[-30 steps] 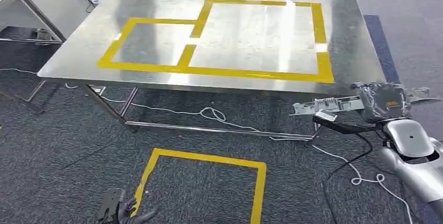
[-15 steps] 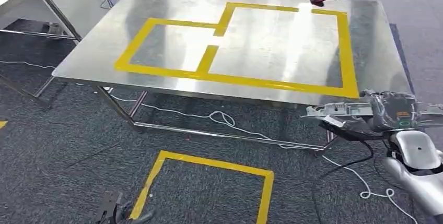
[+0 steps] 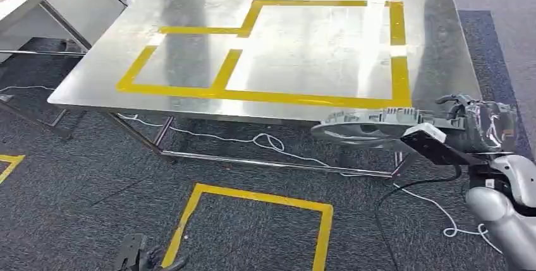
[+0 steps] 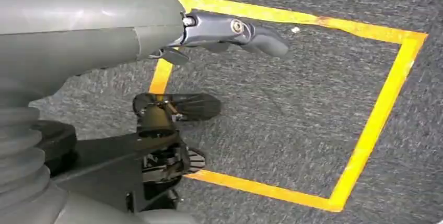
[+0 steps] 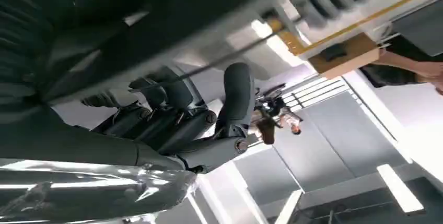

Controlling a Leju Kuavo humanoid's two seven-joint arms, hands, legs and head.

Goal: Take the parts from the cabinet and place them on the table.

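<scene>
Fingers (image 5: 172,104) of the right hand (image 3: 480,129) curl around a long grey ribbed part (image 3: 366,122), held roughly level and poking out toward the robot's left, just short of the steel table's (image 3: 442,43) near edge. Down by the floor, the left hand (image 4: 235,28) hangs with nothing in it, fingers loosely apart above the yellow taped square (image 3: 253,220) on the carpet. The part seems to sit about level with the tabletop, so its free end could clip the edge if carried forward without lifting. A long overhang may also twist it in the grip. White cable (image 3: 265,139) trails under the table
</scene>
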